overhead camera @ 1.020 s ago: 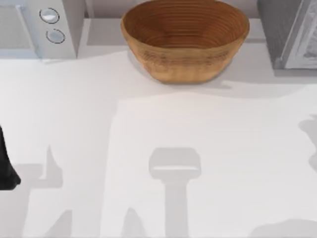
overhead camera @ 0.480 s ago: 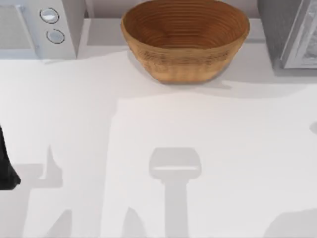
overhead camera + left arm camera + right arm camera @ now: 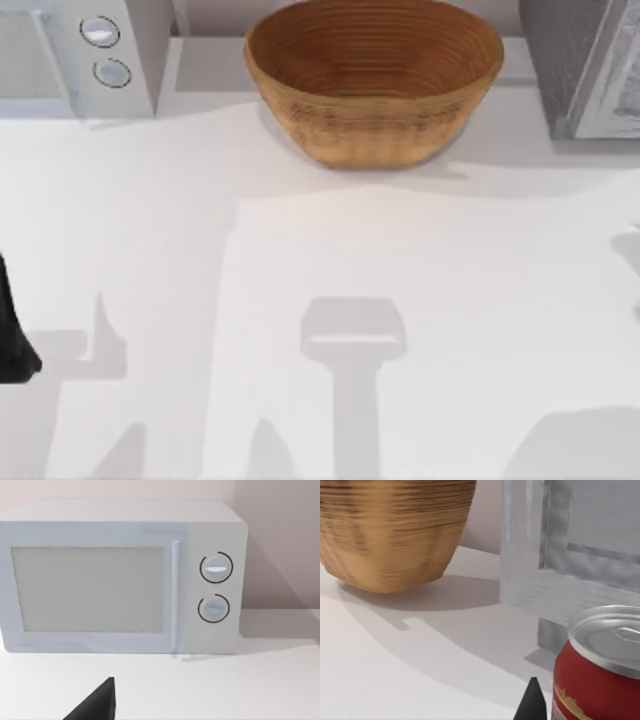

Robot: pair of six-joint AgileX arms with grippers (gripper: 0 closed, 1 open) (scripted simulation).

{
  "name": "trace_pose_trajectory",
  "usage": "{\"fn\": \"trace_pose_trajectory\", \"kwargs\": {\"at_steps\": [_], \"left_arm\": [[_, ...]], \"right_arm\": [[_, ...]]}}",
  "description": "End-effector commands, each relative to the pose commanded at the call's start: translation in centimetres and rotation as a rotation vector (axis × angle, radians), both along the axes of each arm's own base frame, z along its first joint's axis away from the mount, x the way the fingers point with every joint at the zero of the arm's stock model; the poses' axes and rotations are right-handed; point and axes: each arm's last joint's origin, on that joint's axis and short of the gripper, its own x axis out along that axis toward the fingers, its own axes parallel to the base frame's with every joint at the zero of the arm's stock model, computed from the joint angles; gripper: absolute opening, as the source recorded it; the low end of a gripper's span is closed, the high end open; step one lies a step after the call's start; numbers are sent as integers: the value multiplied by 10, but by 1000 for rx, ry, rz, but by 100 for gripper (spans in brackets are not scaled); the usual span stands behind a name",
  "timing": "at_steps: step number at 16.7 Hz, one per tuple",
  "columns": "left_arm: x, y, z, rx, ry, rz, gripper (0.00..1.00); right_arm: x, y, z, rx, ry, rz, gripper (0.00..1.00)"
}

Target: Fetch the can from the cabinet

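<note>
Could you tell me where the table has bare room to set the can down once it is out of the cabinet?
The wide white table in front of the basket is free, from the left arm at the left edge across to the right edge. The back row is crowded: microwave, basket, cabinet. The can is in the right gripper, in front of the cabinet.

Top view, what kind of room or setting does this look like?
Probably a kitchen counter, in simulation: a white microwave with two round dials, a woven brown wicker basket and a grey cabinet stand along the back of a white table, with a red drink can in the right gripper.
</note>
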Motion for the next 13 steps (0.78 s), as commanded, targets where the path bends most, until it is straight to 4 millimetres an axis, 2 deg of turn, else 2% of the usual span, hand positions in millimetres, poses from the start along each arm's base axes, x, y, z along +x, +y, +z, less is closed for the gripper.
{"fn": "trace_pose_trajectory", "kwargs": {"at_steps": [13], "left_arm": [[0, 0, 0, 0, 0, 0, 100]], "right_arm": [[0, 0, 0, 0, 0, 0, 98]]}}
